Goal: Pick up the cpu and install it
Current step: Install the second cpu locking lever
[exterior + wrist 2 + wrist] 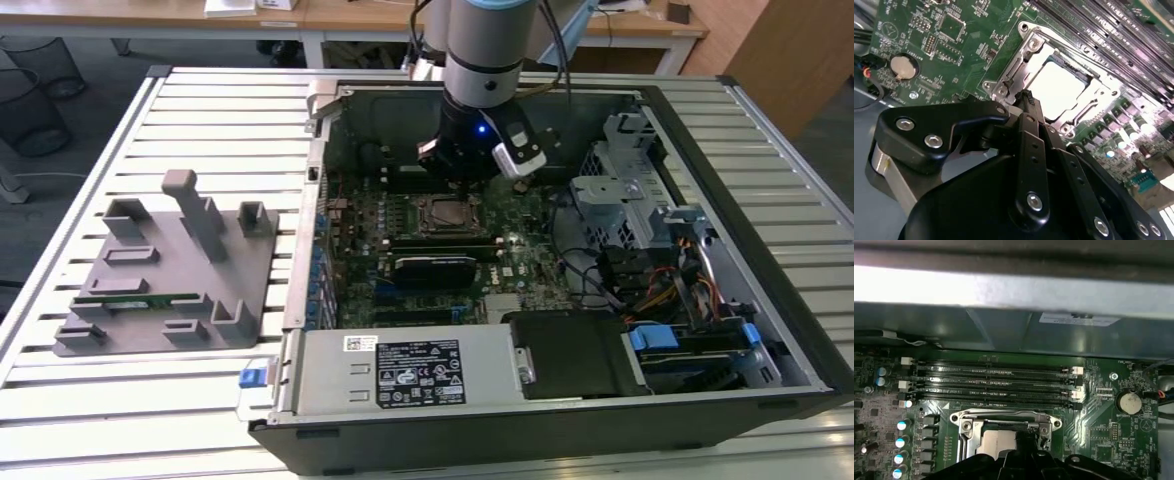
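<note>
The black gripper (1029, 100) sits closest to the lens in the second wrist view, its matte, bolted linkages drawn together to a narrow tip with nothing held between them, poised just above the socket. In the exterior view the gripper (461, 165) hangs inside the open computer case (787, 330), a big sheet-metal box lying on a slatted table (200, 110). Inside lies the green motherboard (954, 40), crowded with small parts, with long dark memory slots (994, 382) beside the socket. The socket frame (1024, 52) is bright stamped steel with screw heads at its corners. The chip (1056, 90) already lies flat in that frame, a small square with a smooth, shiny metal top.

It should be light, stiff and slick, with a delicate underside; gripping the opposite thin edges seems the safest hold. A round coin battery (901, 67) sits near the board's edge.
</note>
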{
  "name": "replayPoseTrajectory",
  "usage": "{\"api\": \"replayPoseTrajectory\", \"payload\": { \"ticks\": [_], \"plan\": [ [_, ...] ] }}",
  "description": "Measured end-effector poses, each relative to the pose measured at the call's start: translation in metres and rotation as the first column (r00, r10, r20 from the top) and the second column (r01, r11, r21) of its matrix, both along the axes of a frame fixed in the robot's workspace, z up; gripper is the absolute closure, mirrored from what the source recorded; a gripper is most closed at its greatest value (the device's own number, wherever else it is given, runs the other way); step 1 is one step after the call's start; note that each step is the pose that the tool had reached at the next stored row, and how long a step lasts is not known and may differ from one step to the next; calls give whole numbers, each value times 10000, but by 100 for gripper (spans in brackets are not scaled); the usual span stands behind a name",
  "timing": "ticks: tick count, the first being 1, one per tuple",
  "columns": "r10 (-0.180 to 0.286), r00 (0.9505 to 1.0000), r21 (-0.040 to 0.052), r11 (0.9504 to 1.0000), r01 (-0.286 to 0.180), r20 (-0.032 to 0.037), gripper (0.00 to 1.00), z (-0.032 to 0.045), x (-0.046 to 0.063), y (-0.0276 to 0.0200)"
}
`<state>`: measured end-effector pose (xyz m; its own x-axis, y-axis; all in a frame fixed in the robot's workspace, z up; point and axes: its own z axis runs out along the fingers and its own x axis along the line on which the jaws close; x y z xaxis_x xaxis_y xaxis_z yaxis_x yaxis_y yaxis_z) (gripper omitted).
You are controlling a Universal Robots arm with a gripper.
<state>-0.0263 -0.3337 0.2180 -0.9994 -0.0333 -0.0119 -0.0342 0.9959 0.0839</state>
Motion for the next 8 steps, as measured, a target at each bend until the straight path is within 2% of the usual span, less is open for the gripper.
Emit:
{"api": "replayPoseTrajectory", "payload": {
  "ticks": [4, 6, 8],
  "plan": [
    [0, 10000, -1, 10000, 0, -2, 89, 141, 0, 0],
    [1, 10000, 2, 10000, -1, -1, 89, 149, 0, -2],
    [1, 10000, -1, 10000, -1, -1, 89, 150, 0, -25]
  ]
}}
